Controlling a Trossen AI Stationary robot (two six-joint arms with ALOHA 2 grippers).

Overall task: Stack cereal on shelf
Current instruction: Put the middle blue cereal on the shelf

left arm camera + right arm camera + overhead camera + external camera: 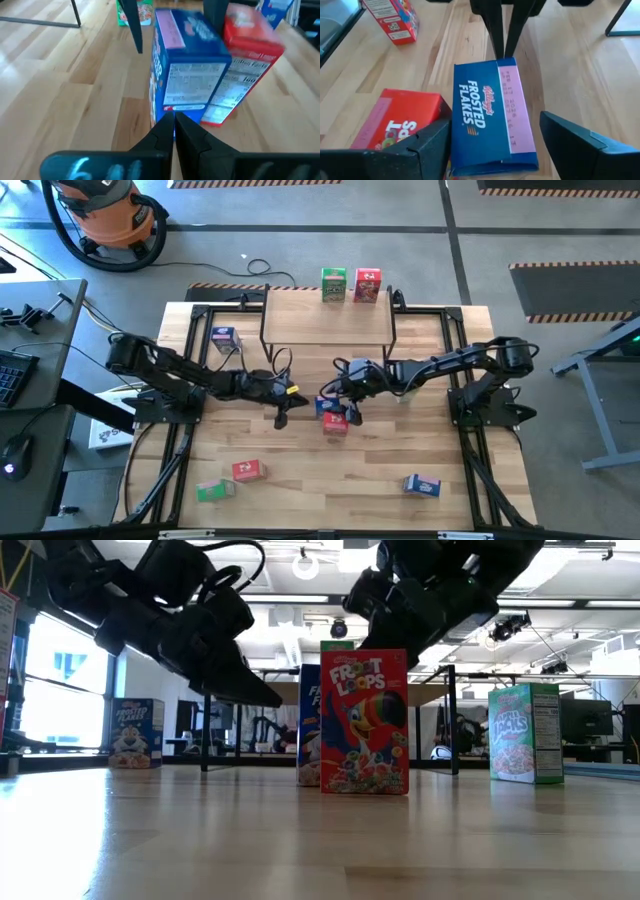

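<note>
Right wrist view: Frosted Flakes box [490, 115], light, crushable cardboard, between spread right claw [495, 145] fingers; take by narrow sides. Left claw [174, 131] closed, just beyond.

Glossy printed cardboard cereal boxes [490, 117]; smooth light-wood tabletop [330, 480].

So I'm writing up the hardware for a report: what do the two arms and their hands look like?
Both arms are dark, near-black, jointed, with loose black cables looping along them. The left hand carries a small yellow marking near its wrist and ends in two slim, tapering black fingers. The right hand has the same slim, tapering black fingers.
</note>
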